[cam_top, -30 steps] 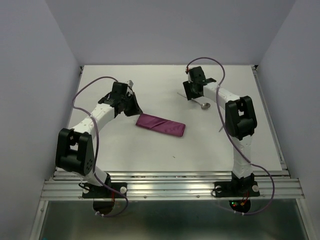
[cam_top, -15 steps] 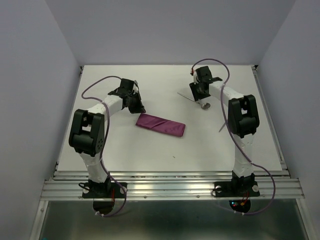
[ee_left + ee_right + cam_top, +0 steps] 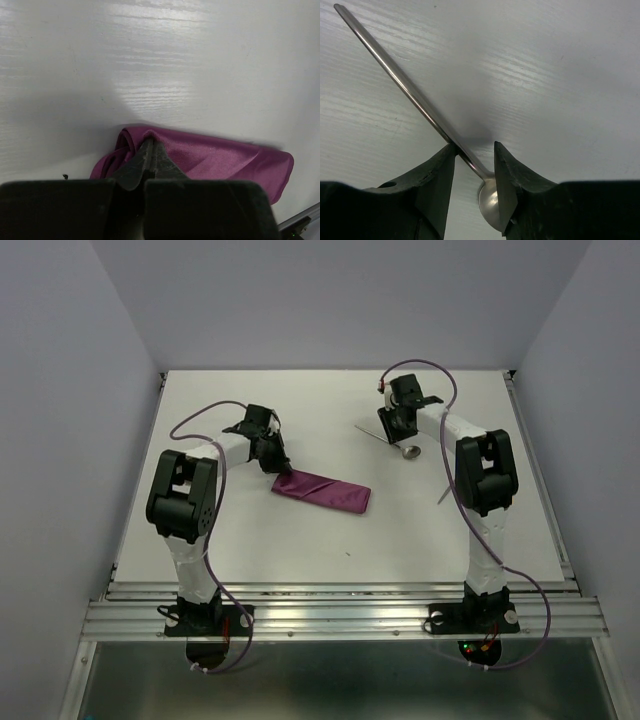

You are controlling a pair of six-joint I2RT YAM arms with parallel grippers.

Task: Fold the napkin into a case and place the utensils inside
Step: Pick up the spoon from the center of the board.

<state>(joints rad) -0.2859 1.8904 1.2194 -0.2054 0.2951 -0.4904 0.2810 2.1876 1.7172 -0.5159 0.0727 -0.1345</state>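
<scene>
Case [image 3: 322,490] lies flat on the white surface [image 3: 250,550], a narrow purple rectangle angled slightly, its right end lower in the top view. The left gripper [image 3: 275,462] is at the case's left end. The left wrist view shows the gripper [image 3: 150,146] clenched, fingers pressed together, tips touching the rumpled open end of the case [image 3: 220,160], where the cloth layers curl up. Can't tell whether a layer is actually pinched between the tips. The rest of the case looks smooth, with a rounded far corner. The spoon [image 3: 400,447] lies up and to the right of the case, well apart from it, bowl toward the right arm, handle running up-left. The right gripper [image 3: 400,438] is directly over the spoon. In the right wrist view the gripper [image 3: 474,152] is released, jaws apart and straddling the neck of the spoon [image 3: 405,85] just above the bowl. The left finger sits against the handle, the right finger beside the bowl, and there is a visible gap, so not clamped. A second thin silver utensil [image 3: 441,498] lies right of the case, just beside the right arm's upright link and partly hidden by it. Neither utensil touches the case.
</scene>
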